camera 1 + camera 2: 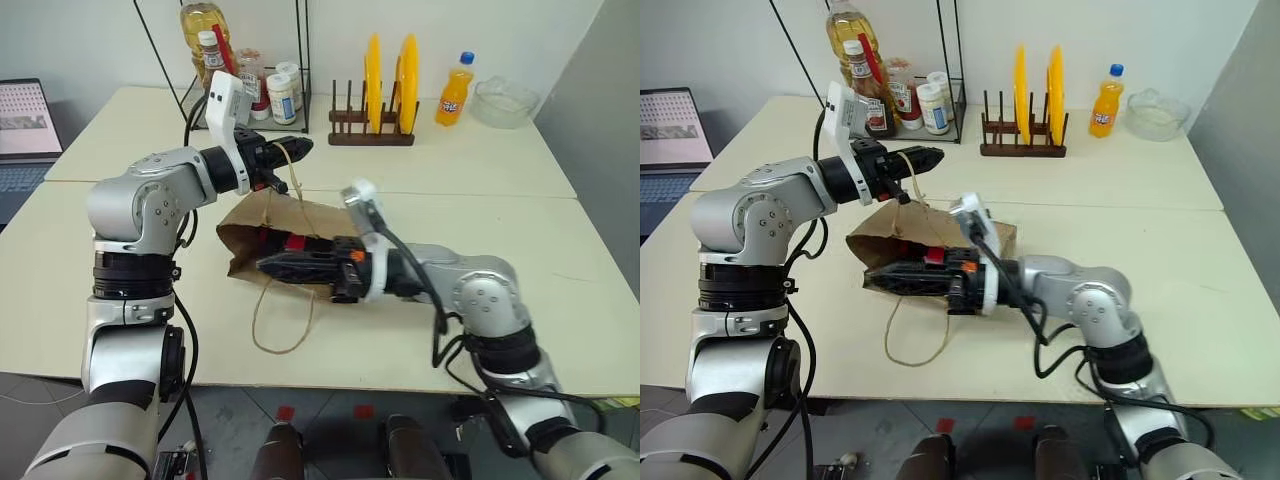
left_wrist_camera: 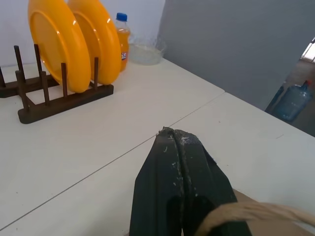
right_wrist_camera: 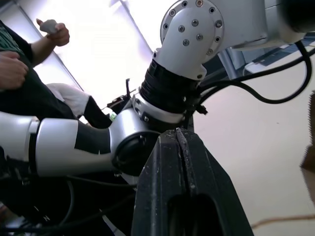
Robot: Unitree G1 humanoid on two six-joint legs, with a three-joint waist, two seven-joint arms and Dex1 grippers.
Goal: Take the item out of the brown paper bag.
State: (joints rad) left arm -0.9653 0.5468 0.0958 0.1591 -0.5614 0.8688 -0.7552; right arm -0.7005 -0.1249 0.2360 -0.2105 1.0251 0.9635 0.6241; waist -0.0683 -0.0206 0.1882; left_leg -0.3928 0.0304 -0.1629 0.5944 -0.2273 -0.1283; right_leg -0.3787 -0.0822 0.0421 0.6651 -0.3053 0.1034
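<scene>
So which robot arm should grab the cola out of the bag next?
Probably the right. Its gripper is empty and shut beside the brown paper bag's mouth, near the cola bottle. The left gripper is busy holding up the bag's handle.

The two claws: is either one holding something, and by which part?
Left claw holds the brown paper bag by one cord handle. Right claw is shut, holding nothing.

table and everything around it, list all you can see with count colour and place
brown paper bag: 1, brown, lying mid-table, one handle pinched up
cola bottle: 1, red label, in the bag's mouth
loose handle: 1, tan, front of bag
plates: 2, yellow, in wooden rack, back
orange soda bottle: 1, back right
glass bowl: 1, clear, far right
condiment bottles: several, wire shelf, back left
laptop: 1, far left
person: 1, right wrist view
left gripper: shut on handle
right gripper: shut, empty, at the bag's mouth
</scene>
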